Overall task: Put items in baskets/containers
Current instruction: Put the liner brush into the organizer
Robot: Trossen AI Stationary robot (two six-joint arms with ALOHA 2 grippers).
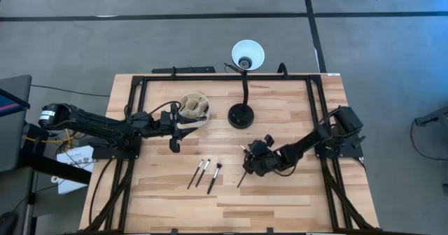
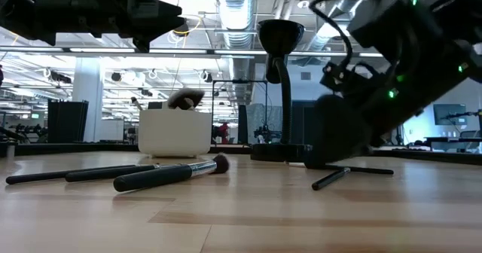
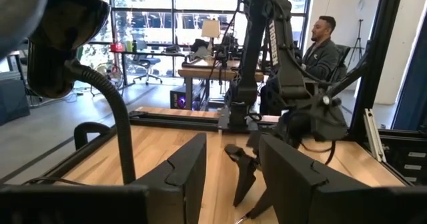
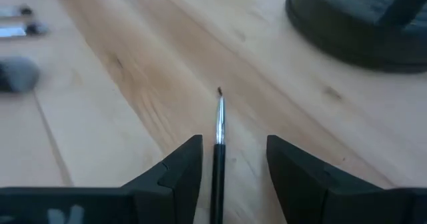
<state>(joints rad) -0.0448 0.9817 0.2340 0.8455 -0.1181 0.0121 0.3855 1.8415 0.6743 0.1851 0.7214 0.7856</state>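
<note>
Pale butcher-block planks of the table (image 1: 280,193) carry a job partly done. The cream cup (image 1: 194,106) stands near the far edge, just beside the black base of the desk lamp (image 1: 241,115), and the low view shows at least one dark bristle tip poking above its rim, so some brushes appear to be inside already; how many, the pictures do not show.

The right claw (image 4: 233,159) is low over the wood, right of centre, its fingers apart and straddling a thin brush (image 4: 219,127). That brush lies flat between them, silver collar and fine tip pointing away from the wrist. Neither finger appears to press on the handle, so the brush looks to be on the table rather than gripped.

Three more brushes (image 1: 204,173) lie close together near the middle of the table, well apart from the cup, the right-hand one with a fuller head.

The left claw (image 1: 175,126) hovers just beside the cup on its near side, fingers spread and holding nothing.

With a second brush lying by the right claw, five brushes are left to carry over, starting, it seems, with the thin one under the right claw.

A seated person (image 3: 320,47) shows beyond the table in the left wrist view.
</note>
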